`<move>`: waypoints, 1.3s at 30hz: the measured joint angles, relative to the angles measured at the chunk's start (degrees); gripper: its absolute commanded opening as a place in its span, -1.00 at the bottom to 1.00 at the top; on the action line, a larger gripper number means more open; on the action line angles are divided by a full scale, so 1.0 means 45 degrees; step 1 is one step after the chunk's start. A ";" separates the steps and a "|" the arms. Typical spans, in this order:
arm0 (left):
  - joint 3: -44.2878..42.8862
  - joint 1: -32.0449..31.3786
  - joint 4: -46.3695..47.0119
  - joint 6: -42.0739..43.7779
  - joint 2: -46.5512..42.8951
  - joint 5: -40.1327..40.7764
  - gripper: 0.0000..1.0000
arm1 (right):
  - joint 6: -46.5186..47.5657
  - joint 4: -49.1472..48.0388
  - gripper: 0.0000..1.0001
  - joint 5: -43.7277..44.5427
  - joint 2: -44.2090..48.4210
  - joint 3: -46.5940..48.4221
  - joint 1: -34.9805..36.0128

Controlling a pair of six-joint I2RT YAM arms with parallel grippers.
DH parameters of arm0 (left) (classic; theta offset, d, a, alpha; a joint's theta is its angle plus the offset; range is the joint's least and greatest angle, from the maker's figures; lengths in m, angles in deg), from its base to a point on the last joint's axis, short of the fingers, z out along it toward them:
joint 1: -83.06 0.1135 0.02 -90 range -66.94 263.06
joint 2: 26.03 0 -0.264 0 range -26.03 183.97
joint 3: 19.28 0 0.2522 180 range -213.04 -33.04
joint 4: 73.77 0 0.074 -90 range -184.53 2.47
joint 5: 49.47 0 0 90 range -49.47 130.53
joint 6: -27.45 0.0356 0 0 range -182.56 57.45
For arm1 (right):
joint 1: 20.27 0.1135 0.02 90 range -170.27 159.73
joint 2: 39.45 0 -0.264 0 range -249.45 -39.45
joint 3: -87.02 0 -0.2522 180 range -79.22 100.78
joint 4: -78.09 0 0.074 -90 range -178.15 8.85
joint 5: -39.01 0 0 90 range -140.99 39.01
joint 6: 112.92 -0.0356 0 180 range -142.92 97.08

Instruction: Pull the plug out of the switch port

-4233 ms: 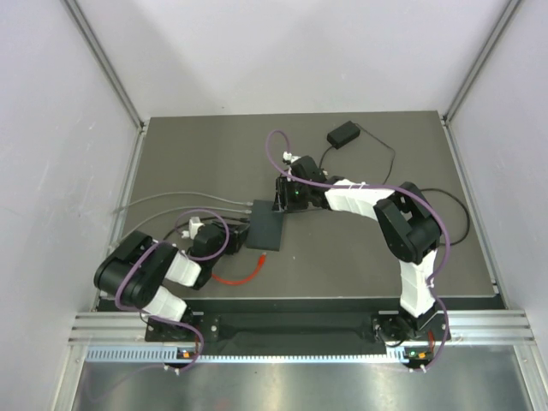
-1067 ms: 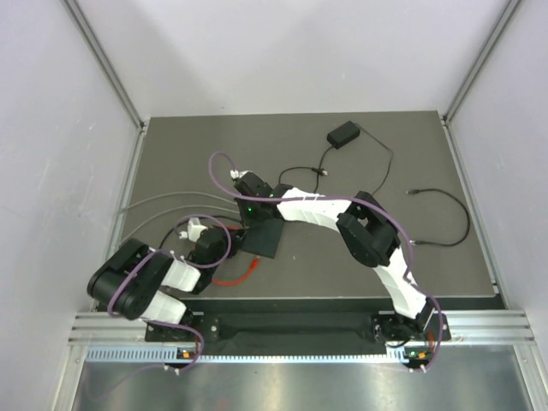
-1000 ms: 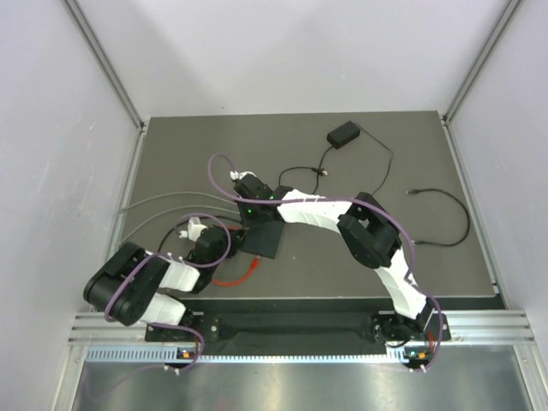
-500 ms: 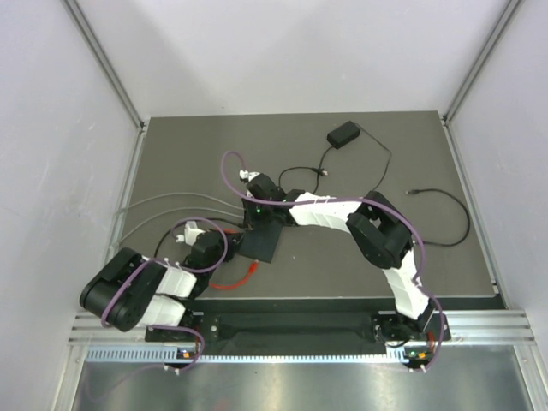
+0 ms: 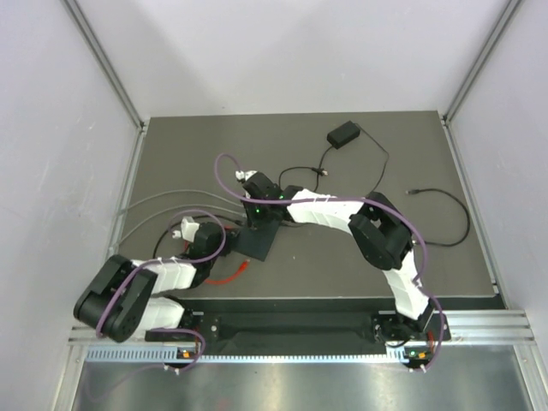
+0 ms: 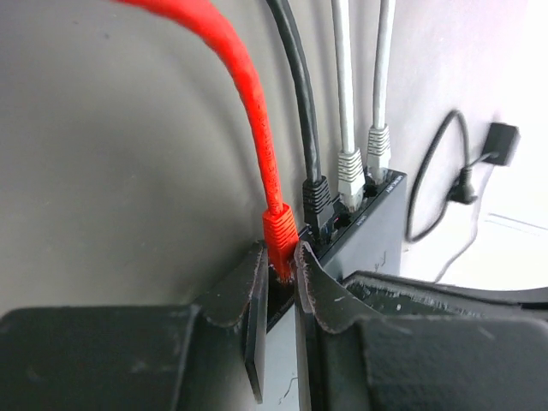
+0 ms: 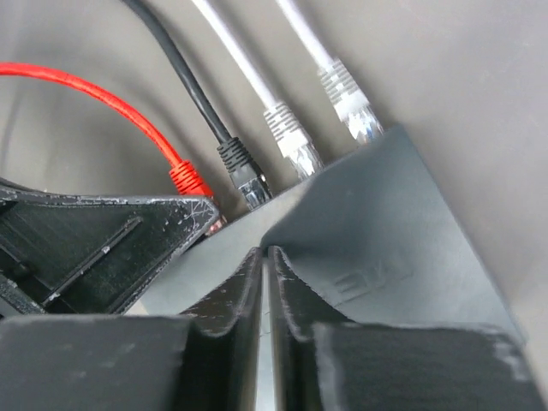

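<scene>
Extraction is the step in hand: your left gripper (image 6: pixel 281 272) is nearly closed, its fingers clamped on either side of the red plug (image 6: pixel 279 233) at the end socket of the switch (image 7: pixel 368 223). Your right gripper (image 7: pixel 266 270) has its fingers pressed together with nothing between them, tips down on the flat top of the switch, seemingly pinning it. The switch lies left of the middle of the worktop (image 5: pixel 385 248), toward the near edge, with its socket edge facing the left edge.

Whether the plug has left its socket you cannot tell, as the fingers hide the joint. The next move likely calls for a straight pull toward the left edge, in line with the cable, while you keep the right arm bearing down. Mind the black plug (image 6: pixel 317 199) just beside it.
</scene>
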 measured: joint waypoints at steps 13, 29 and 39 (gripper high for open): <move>-0.0301 -0.0806 -0.0549 0.0107 -0.0180 0.0991 -1.00 | -0.1491 -0.0117 0.19 0.1015 0.3502 -0.4639 -0.0753; 0.0763 -0.0699 0.1554 -0.0767 0.0262 0.0967 -1.00 | -0.3317 -0.3065 0.30 -0.1511 0.3390 -0.6178 -0.2239; -0.0296 -0.1321 0.0544 -0.0889 0.0811 0.1394 -1.00 | -0.4216 -0.2637 -0.08 -0.1331 0.2200 -0.4609 -0.2336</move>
